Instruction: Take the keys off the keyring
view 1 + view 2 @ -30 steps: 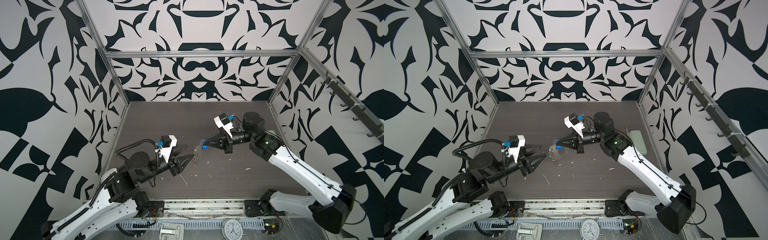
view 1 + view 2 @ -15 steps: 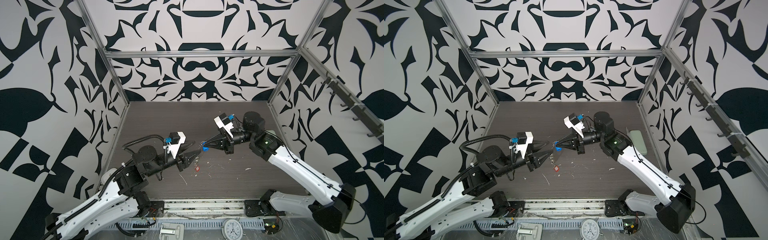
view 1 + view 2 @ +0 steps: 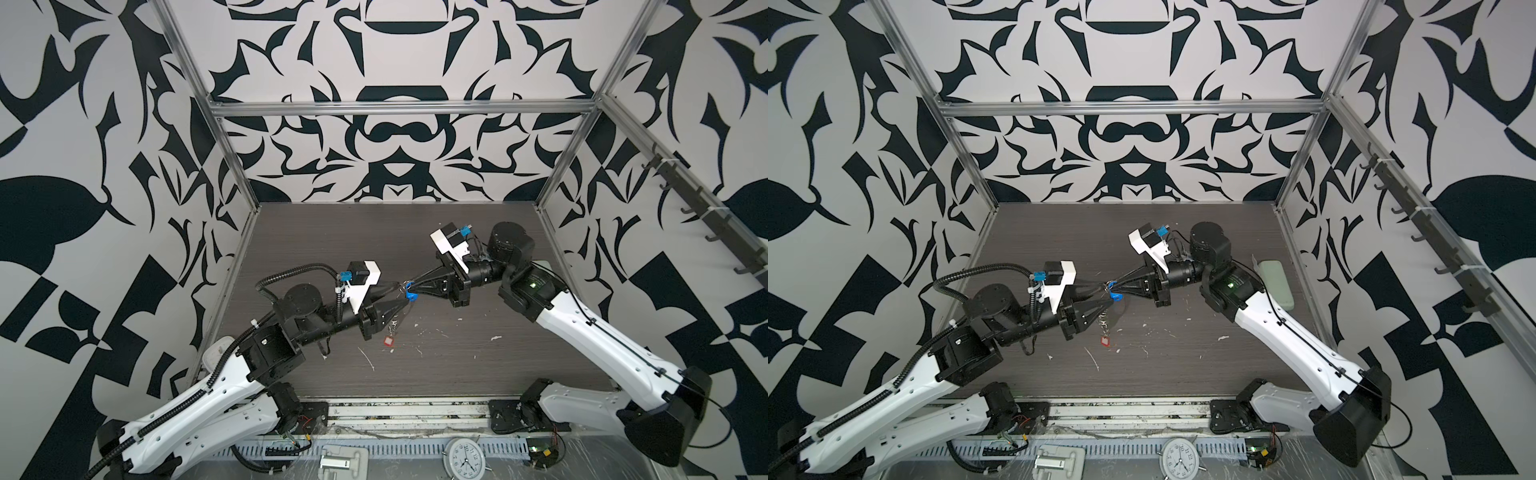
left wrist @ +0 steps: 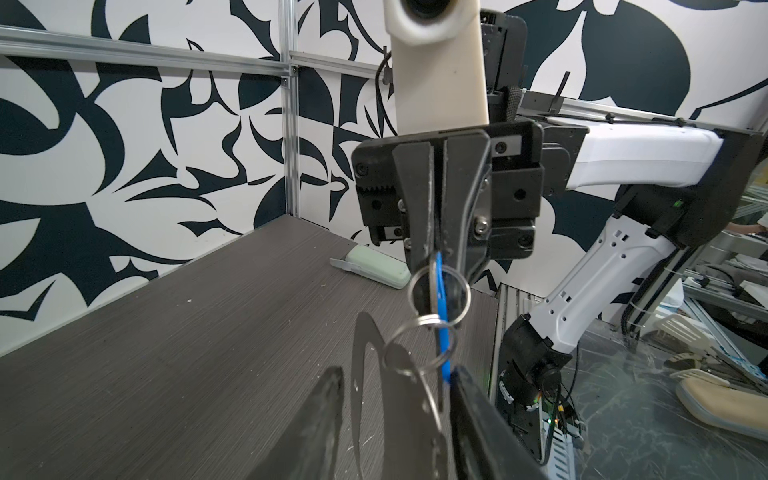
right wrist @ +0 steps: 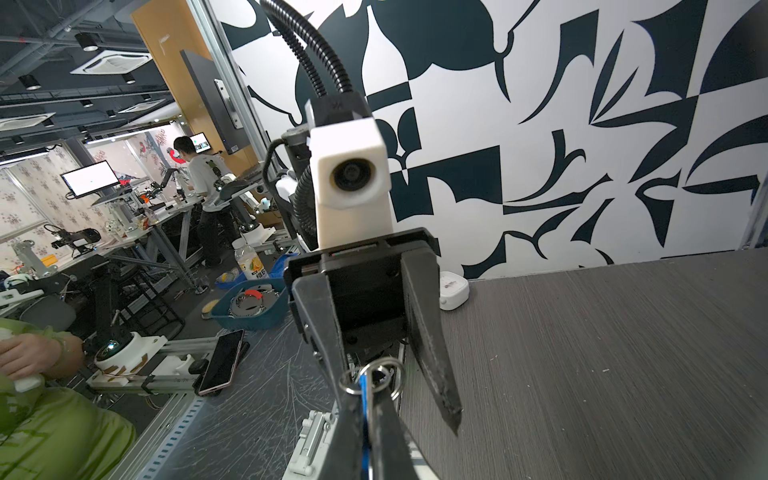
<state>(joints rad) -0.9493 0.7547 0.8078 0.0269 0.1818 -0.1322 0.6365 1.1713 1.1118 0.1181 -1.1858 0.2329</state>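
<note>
- You have the left gripper [image 3: 403, 293] and the right gripper [image 3: 409, 286] tip to tip above the table's [image 3: 353, 241] middle.
- The blue tag [image 3: 410, 296] sits in the right gripper's tips, with the keyring [image 4: 359, 357] between the left gripper's fingers.
- The red tag hangs below the left gripper's tips.
- The oblong case [image 3: 1276, 282] lies at the table's right edge.

Only the small round clock [image 3: 464, 457] [image 3: 1179, 459] at the bottom edge of both top views can be read: black hour numerals ring its white face, 10, 11 and 12 among them. In the right wrist view the bottle [image 5: 250, 262] at middle left has a label too blurred to read.
</note>
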